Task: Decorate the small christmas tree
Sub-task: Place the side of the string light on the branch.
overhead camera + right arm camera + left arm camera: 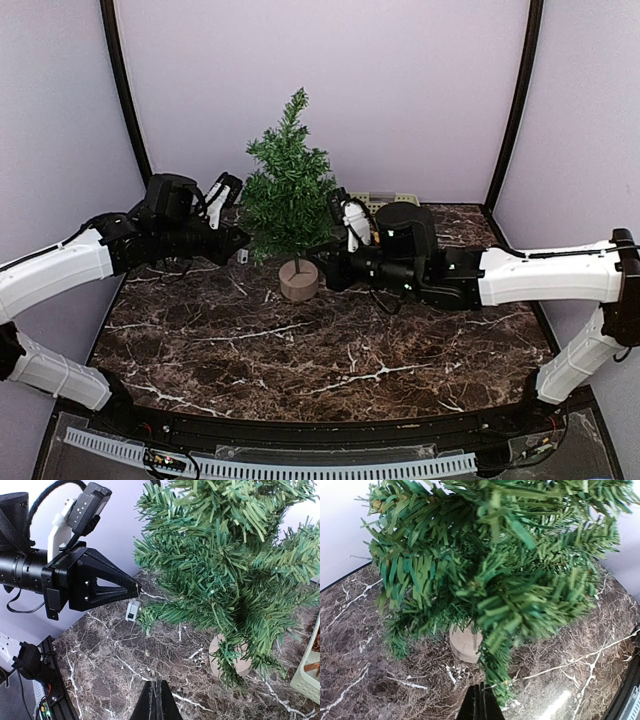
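Tree (pixel 290 190) stands upright on its round tan base (pixel 298 282) toward the back middle of the counter (pixel 300 370), free on both flanks so an arm can come at it from either side.

Just left of the tree's lower boughs, the left hand (pixel 135 586) is closed to a fine point. It pinches a thin thread (pixel 136 596), and a small pale tag (pixel 132 611) dangles from it just beside the needles. Held that close and at that height, the piece looks ready to be draped or hooked onto a low left branch. Whether the thread already touches a needle cannot be told.

Right of the tree, the right hand (pixel 159 685) is closed too, with the other end of the thread between its fingers. It points nearly level toward the tree's lower boughs. This is likely to hold the thread open for hanging on a branch.

Further right of the tree sits a cream basket (pixel 306 677), within easy reach of the right arm. Its contents are too cropped to name.
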You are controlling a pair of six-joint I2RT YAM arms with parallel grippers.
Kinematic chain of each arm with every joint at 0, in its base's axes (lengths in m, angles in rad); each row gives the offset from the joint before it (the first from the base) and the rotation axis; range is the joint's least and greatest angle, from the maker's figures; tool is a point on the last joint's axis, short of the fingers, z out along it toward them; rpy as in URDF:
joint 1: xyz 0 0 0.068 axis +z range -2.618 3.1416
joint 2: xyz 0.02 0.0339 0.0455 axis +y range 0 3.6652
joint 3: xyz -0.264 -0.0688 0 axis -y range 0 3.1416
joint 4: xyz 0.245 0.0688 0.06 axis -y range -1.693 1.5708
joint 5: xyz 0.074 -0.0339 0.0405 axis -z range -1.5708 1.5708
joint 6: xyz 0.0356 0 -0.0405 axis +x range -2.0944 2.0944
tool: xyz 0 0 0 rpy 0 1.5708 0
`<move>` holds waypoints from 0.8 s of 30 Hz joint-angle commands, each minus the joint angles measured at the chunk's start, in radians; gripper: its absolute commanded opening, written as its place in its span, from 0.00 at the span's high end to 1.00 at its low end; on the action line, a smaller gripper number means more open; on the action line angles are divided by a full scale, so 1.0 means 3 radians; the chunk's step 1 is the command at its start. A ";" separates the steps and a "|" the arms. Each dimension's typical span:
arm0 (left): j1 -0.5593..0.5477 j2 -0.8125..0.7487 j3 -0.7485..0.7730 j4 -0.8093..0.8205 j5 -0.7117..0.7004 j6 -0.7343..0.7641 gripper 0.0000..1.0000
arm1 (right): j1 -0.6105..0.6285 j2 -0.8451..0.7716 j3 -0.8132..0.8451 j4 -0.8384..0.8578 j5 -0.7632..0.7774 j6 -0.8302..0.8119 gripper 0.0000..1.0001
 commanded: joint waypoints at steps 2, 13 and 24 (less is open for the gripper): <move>0.0130 0.0143 0.0032 0.0194 -0.0008 -0.0022 0.97 | 0.0023 0.0067 0.0144 -0.0167 0.0237 0.0078 1.00; 0.0169 0.0398 0.0103 0.0342 0.0094 0.0037 0.90 | 0.0024 0.0088 0.0291 -0.0352 0.0483 0.0234 1.00; 0.0187 0.0194 -0.0008 0.0201 0.0085 0.0058 0.48 | -0.0042 0.0254 0.0542 -0.0588 0.0695 0.0356 1.00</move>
